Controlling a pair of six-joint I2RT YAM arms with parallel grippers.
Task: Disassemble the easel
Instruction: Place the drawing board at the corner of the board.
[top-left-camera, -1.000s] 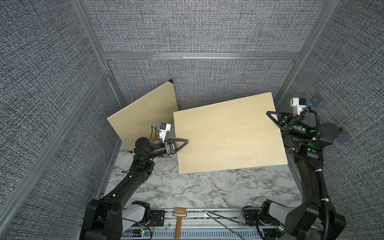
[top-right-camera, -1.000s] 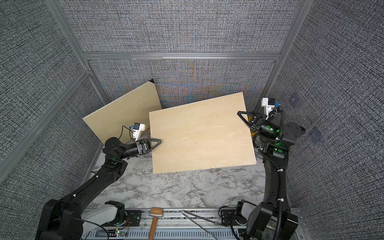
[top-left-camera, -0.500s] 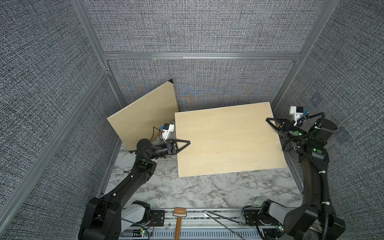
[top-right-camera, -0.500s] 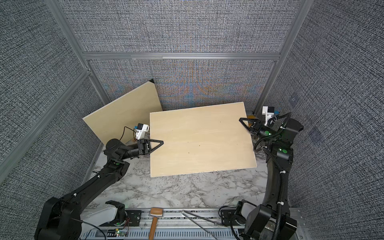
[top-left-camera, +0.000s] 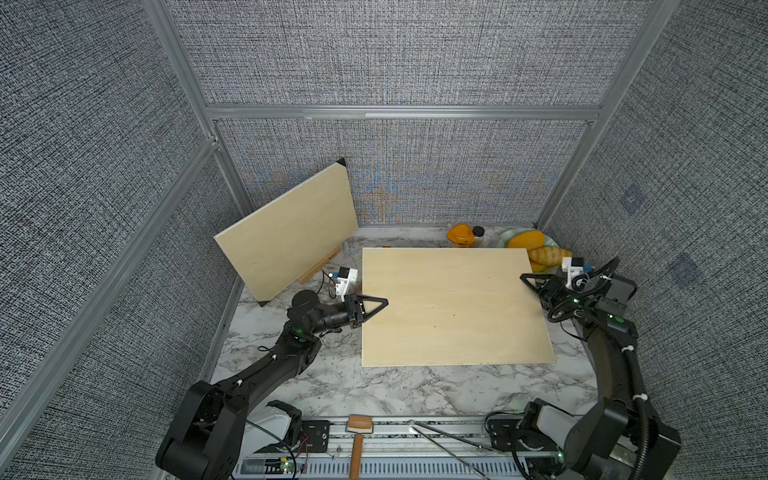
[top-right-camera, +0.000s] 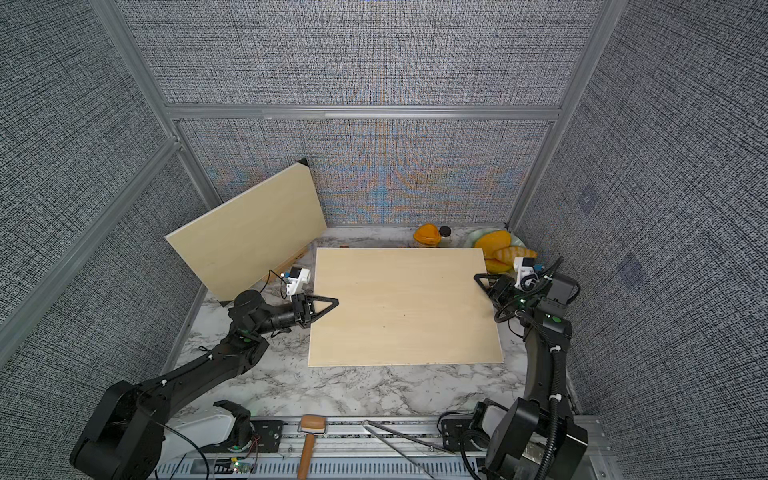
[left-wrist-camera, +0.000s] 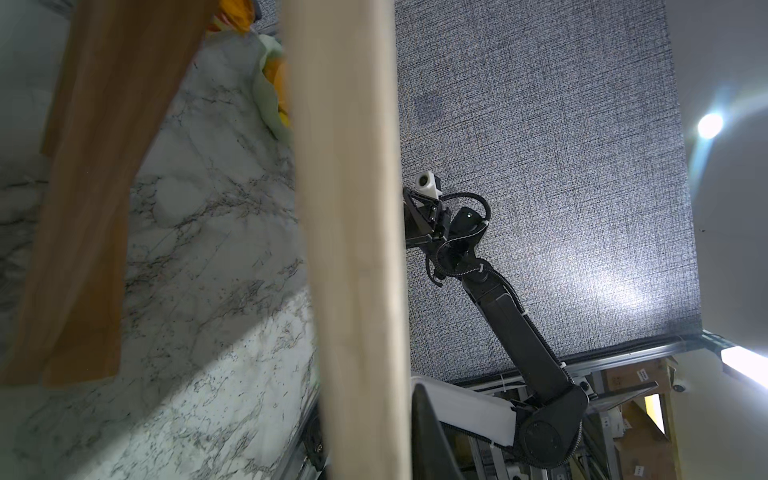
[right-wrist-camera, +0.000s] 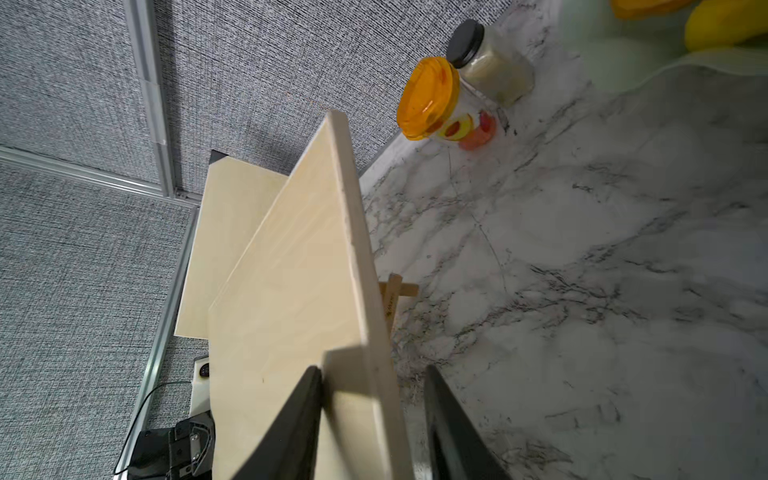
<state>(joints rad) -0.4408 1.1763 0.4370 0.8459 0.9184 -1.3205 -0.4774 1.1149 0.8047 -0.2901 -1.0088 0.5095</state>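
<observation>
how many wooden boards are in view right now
2. The leaning board stands tilted at the back left; the flat board is level over the table's middle. Another could hide beneath it.

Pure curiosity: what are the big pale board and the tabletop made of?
The board looks like pale unfinished wood, perhaps plywood: faint grain, matte face, raw edge. The tabletop looks like white marble with grey veins, possibly a printed laminate.
</observation>
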